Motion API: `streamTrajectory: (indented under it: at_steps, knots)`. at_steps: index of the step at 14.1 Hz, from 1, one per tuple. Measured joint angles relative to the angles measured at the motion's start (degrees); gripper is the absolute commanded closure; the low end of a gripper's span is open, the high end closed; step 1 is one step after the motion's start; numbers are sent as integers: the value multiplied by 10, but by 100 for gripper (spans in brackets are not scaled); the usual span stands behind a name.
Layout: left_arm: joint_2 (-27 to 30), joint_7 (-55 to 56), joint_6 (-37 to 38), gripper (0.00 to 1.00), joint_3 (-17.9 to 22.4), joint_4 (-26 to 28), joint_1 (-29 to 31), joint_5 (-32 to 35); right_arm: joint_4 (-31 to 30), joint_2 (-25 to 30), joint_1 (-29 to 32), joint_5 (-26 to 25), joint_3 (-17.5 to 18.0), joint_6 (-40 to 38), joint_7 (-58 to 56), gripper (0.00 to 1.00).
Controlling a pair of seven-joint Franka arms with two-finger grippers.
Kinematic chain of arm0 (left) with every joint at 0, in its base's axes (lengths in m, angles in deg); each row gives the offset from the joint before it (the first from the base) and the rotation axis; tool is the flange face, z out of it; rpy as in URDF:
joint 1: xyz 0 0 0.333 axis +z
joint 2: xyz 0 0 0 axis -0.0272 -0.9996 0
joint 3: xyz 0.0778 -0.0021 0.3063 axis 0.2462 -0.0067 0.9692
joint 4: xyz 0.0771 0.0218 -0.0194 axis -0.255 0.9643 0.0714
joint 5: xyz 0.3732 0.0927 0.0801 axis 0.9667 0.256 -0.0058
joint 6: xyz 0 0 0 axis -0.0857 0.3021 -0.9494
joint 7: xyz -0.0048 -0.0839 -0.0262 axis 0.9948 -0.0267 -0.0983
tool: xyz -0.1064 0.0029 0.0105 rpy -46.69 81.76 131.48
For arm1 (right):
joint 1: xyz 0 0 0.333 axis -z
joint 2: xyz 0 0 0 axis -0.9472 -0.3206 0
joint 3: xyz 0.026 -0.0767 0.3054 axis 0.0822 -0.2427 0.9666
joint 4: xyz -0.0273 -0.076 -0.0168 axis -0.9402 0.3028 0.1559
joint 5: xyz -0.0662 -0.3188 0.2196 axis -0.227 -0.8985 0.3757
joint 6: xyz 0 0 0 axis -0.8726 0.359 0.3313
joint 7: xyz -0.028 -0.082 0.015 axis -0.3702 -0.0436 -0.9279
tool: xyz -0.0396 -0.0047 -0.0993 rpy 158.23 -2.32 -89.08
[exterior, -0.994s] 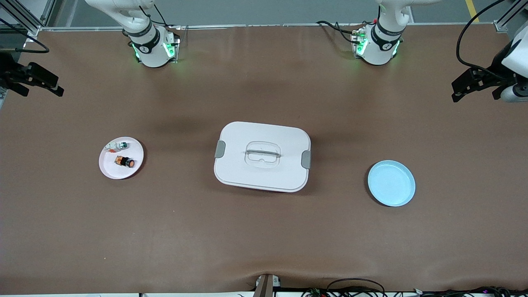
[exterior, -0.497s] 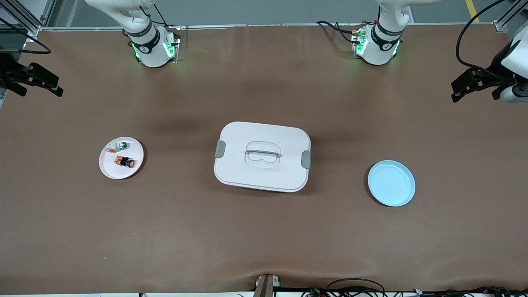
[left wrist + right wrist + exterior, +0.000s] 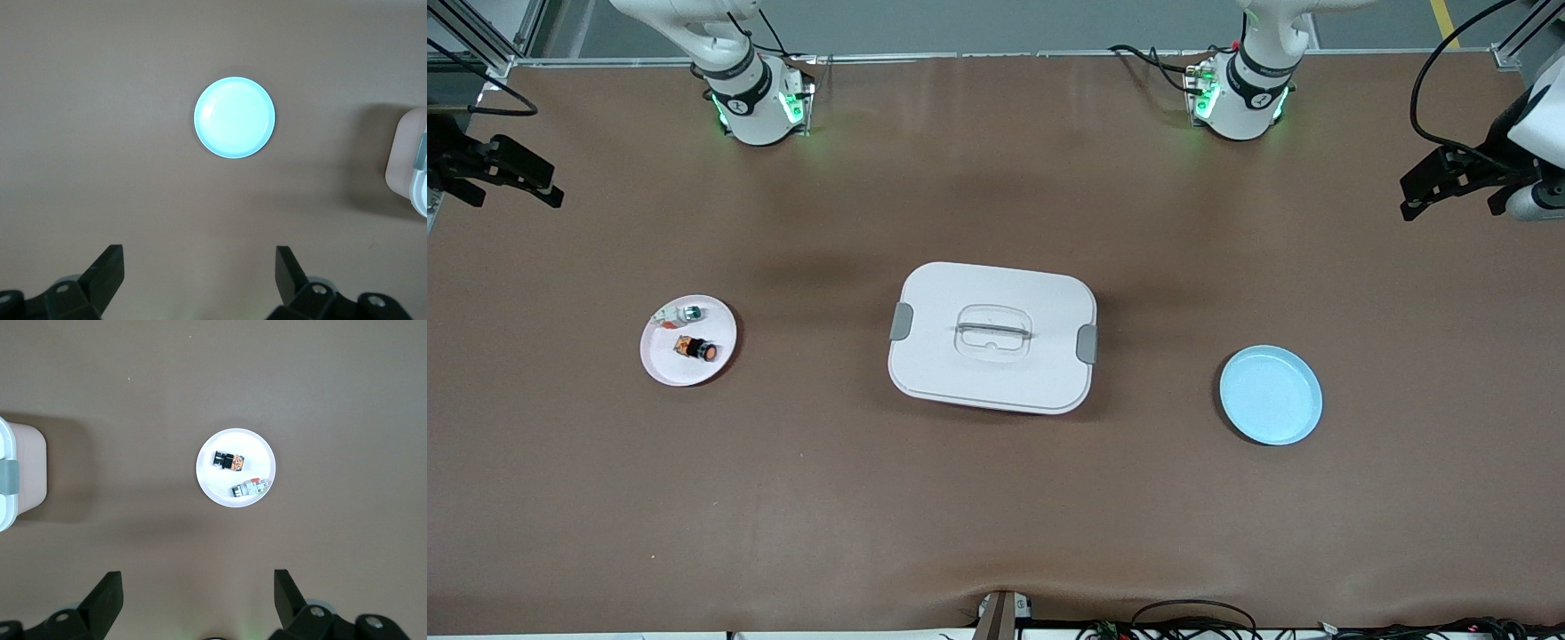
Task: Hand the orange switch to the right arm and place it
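The orange switch (image 3: pixel 696 349) lies on its side on a small white plate (image 3: pixel 667 364) toward the right arm's end of the table. In the right wrist view the switch (image 3: pixel 229 461) shows far below, on the plate (image 3: pixel 212 480). My right gripper (image 3: pixel 516 197) hangs high over that end of the table, open and with nothing in it (image 3: pixel 197 579). At the other end of the table my left gripper (image 3: pixel 1449 212) is also raised and open, empty (image 3: pixel 198 257).
A tiny white-and-green part (image 3: pixel 680 313) shares the white plate. A white lidded box (image 3: pixel 992 337) with a handle stands mid-table. A light blue plate (image 3: pixel 1270 395) lies toward the left arm's end; the left wrist view shows it (image 3: pixel 234 117) far below.
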Motion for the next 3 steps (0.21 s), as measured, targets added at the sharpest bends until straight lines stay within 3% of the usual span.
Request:
streamTrajectory:
  at_steps: [3]
  knots:
    - [0, 0, 0, 0, 0, -5, -2, 0, 0, 0, 0, 14, -1, -1, 0, 0]
